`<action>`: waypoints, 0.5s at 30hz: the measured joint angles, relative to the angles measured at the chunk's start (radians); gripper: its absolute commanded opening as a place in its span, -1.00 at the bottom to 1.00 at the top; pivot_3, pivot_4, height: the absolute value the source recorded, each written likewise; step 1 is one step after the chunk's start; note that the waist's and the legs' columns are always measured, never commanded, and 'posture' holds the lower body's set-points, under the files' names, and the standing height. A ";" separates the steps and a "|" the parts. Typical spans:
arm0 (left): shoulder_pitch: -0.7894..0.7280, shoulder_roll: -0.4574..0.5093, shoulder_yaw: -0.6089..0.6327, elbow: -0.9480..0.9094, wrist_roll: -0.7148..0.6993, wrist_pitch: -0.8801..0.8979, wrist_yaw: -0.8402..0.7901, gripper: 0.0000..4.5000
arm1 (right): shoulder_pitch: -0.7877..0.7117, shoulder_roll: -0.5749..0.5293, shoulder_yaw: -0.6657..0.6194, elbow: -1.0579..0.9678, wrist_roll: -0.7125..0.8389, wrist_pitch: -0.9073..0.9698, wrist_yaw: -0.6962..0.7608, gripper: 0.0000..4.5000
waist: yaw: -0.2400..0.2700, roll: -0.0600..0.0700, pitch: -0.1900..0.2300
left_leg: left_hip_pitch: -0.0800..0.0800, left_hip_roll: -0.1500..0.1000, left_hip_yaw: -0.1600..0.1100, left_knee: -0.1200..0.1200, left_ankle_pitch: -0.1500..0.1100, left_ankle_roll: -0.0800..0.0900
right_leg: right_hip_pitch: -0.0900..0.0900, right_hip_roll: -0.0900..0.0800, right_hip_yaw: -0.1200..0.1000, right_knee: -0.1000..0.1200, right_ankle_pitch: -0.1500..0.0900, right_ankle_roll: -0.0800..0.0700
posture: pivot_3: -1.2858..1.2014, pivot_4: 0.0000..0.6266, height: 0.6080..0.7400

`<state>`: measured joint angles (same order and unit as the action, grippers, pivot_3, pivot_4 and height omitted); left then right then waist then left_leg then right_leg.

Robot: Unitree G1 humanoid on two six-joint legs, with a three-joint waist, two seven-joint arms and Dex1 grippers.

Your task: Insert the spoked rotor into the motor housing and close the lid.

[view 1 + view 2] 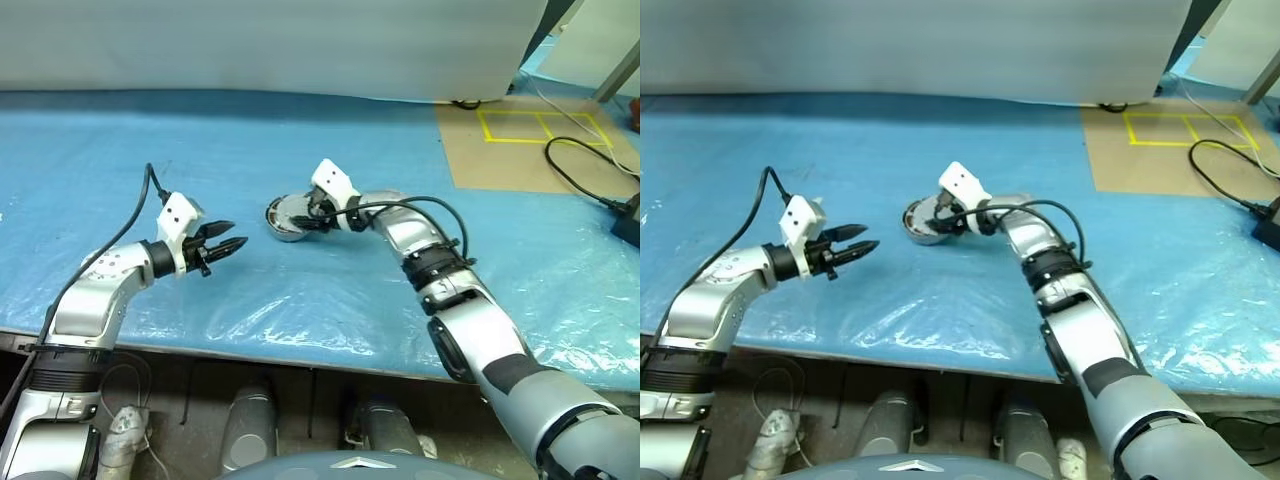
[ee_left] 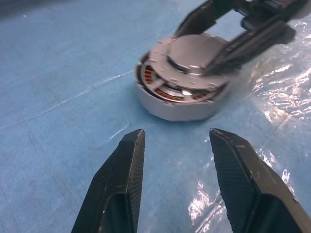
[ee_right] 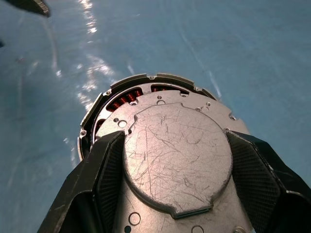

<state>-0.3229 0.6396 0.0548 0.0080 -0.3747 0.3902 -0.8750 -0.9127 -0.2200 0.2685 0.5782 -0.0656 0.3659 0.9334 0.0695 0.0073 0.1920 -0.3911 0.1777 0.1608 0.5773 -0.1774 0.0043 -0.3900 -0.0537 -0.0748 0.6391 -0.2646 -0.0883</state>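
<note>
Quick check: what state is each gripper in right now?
Left gripper: open, holding nothing, pointed at the motor housing.
Right gripper: closed on the lid, held askew over the housing.

Metal parts on glossy blue plastic sheeting

The lid (image 3: pixel 177 158) is seen as dull silver-grey metal, covered in fine scratches; the motor housing (image 2: pixel 175 104) is smooth matt silver metal, with copper-brown wire windings shown inside. The table (image 1: pixel 300 300) is covered by thin, wrinkled, shiny blue plastic sheet. The fingers (image 2: pixel 119 194) are matt black, their inner pads finely textured. A brown cardboard-like sheet (image 1: pixel 500 160) is marked with yellow tape.
</note>
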 measured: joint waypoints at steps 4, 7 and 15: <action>-0.016 -0.007 -0.003 0.028 0.006 -0.010 -0.004 -0.02 | 0.115 -0.138 0.053 -0.249 0.062 0.066 0.209 0.32 | 0.002 0.000 0.000 | 0.000 0.000 0.000 0.000 0.000 0.000 | 0.000 0.000 0.000 -0.001 0.000 0.000 | 0.03 -0.52 1.00; -0.027 -0.015 -0.010 0.035 0.010 -0.018 -0.007 -0.02 | 0.156 -0.209 0.073 -0.341 0.111 0.085 0.327 0.32 | 0.000 0.000 0.000 | 0.000 0.000 0.000 0.000 0.000 0.001 | 0.000 0.000 0.000 -0.001 -0.002 -0.002 | 0.03 -0.52 1.00; -0.028 -0.017 -0.013 0.051 0.020 -0.024 -0.015 -0.02 | 0.153 -0.174 0.079 -0.296 0.121 0.055 0.291 0.32 | -0.007 0.000 0.000 | 0.000 0.001 0.000 0.001 0.000 0.001 | -0.001 0.001 0.000 0.000 -0.002 -0.003 | 0.03 -0.52 1.00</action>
<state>-0.3509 0.6226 0.0422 0.0592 -0.3543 0.3666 -0.8903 -0.7598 -0.3942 0.3475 0.2818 0.0554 0.4209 1.2244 0.0630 0.0068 0.1921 -0.3907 0.1785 0.1605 0.5778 -0.1774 0.0050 -0.3907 -0.0532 -0.0748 0.6394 -0.2667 -0.0916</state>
